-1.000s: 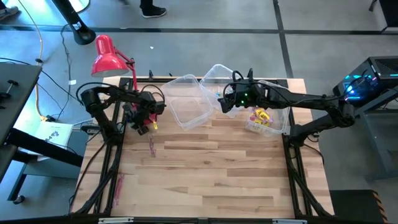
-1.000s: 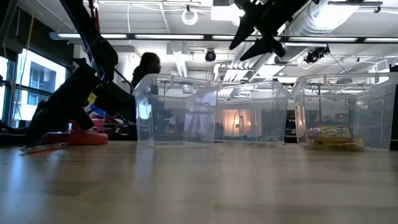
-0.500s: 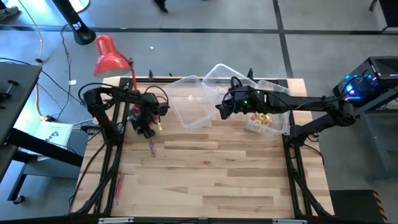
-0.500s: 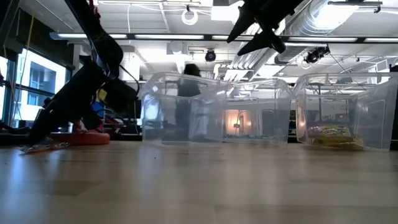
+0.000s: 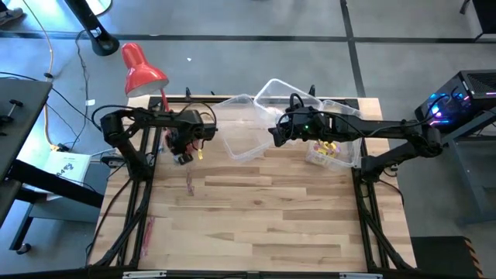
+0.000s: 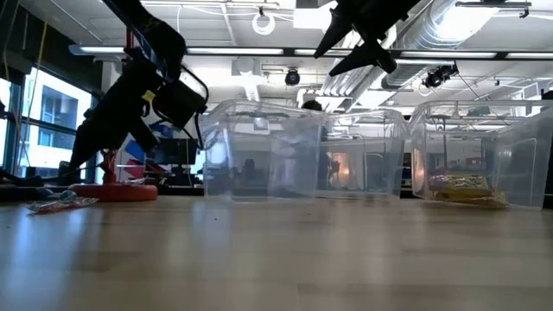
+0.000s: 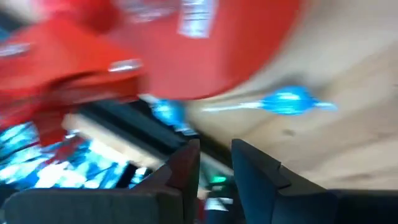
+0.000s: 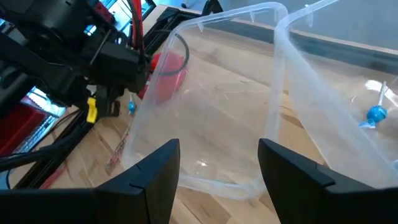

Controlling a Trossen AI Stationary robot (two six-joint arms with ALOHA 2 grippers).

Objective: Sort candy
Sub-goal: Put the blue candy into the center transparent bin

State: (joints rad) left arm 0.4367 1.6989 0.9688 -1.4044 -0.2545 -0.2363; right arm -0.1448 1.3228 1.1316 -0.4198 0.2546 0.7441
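Note:
A blue-wrapped candy on a stick (image 7: pixel 287 101) lies on the wood beside the red lamp's base (image 7: pixel 186 50), just ahead of my left gripper (image 7: pixel 214 149). That gripper (image 5: pixel 184 155) hangs over the table's far left, tilted down, with a narrow gap between its fingers and nothing plain in it. Slim red stick candy (image 5: pixel 189 184) lies on the table nearer the front, and more (image 5: pixel 147 232) at the left edge. My right gripper (image 5: pixel 273 136) (image 8: pixel 217 152) stands open, high above the clear bins (image 6: pixel 324 65). Yellow packets (image 5: pixel 325 147) lie in the right bin, and a blue piece (image 8: pixel 376 114) lies in the middle bin.
Three clear bins stand along the far edge: left (image 5: pixel 240 151), middle (image 5: pixel 283 84) and right (image 5: pixel 350 159). The red desk lamp (image 5: pixel 143 68) stands at the far left corner, close to my left arm. The wooden table's near half (image 5: pixel 256 225) is bare wood.
My left gripper has risen from the table beside the lamp base and drawn a little toward the bins. The left bin has slid slightly toward the table's right. The lamp's shade has swung a little to the right.

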